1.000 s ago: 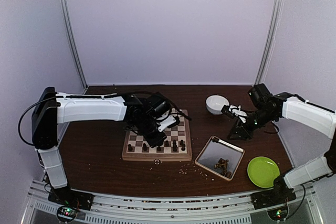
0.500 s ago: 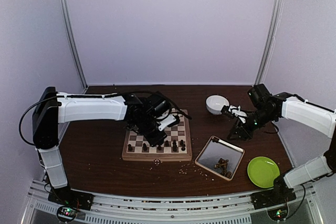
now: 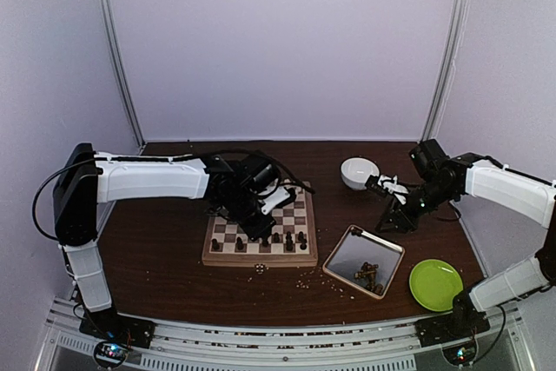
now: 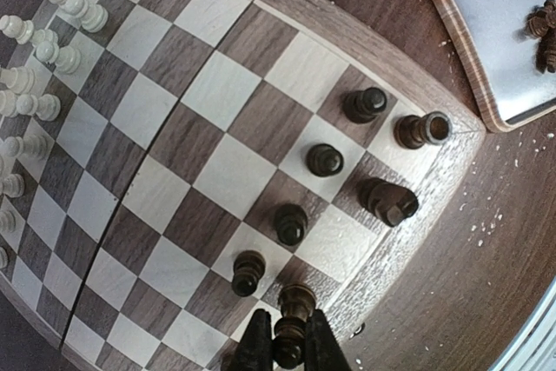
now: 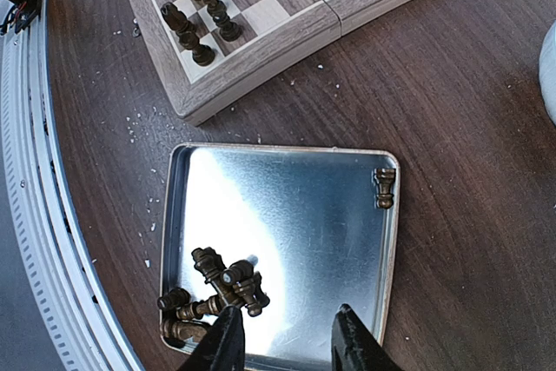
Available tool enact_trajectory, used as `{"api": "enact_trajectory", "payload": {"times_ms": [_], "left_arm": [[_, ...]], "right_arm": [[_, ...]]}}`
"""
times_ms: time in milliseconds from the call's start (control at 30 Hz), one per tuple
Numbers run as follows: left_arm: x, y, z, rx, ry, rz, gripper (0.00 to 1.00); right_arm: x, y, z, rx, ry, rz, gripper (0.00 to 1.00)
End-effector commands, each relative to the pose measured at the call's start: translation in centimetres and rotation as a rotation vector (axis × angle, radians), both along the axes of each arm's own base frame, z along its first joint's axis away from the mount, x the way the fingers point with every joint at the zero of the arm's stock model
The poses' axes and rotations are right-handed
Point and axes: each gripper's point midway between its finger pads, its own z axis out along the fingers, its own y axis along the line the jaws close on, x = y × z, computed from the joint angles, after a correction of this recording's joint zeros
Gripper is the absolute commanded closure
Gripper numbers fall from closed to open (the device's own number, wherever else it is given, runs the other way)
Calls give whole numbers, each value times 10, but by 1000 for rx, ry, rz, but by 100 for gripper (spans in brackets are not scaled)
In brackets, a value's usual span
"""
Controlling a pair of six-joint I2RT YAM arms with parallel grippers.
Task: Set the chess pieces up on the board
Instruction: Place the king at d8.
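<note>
The board (image 3: 261,260) lies left of centre, also in the left wrist view (image 4: 217,93). Cream chess pieces (image 4: 52,49) line its far side. Several dark pieces (image 4: 323,160) stand near its near-right corner; one (image 4: 388,201) leans over. My left gripper (image 3: 261,221) is shut on a dark piece (image 4: 294,314), held upright over a square by the near rim. My right gripper (image 5: 285,336) is open and empty, hanging over the metal tray (image 5: 304,215), where a heap of dark pieces (image 5: 217,288) lies by the left finger and one piece (image 5: 384,187) lies apart in a corner.
A white bowl (image 3: 358,171) stands at the back right, behind my right gripper (image 3: 388,213). A green plate (image 3: 434,284) sits at the front right beside the tray (image 3: 352,249). Pale crumbs (image 3: 313,280) are scattered on the dark table in front of the board.
My left gripper has shifted slightly back and right over the board with the dark piece in it. The right arm has barely moved.
</note>
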Motion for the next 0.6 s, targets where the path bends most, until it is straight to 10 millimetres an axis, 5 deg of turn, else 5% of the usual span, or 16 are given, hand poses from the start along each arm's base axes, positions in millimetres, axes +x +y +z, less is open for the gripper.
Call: {"api": "enact_trajectory", "payload": {"times_ms": [0, 567], "left_arm": [[3, -4, 2, -35, -4, 8, 98], [0, -1, -11, -19, 10, 8, 91]], "right_arm": [[0, -3, -6, -15, 8, 0, 65], [0, -3, -10, -19, 25, 5, 65]]}}
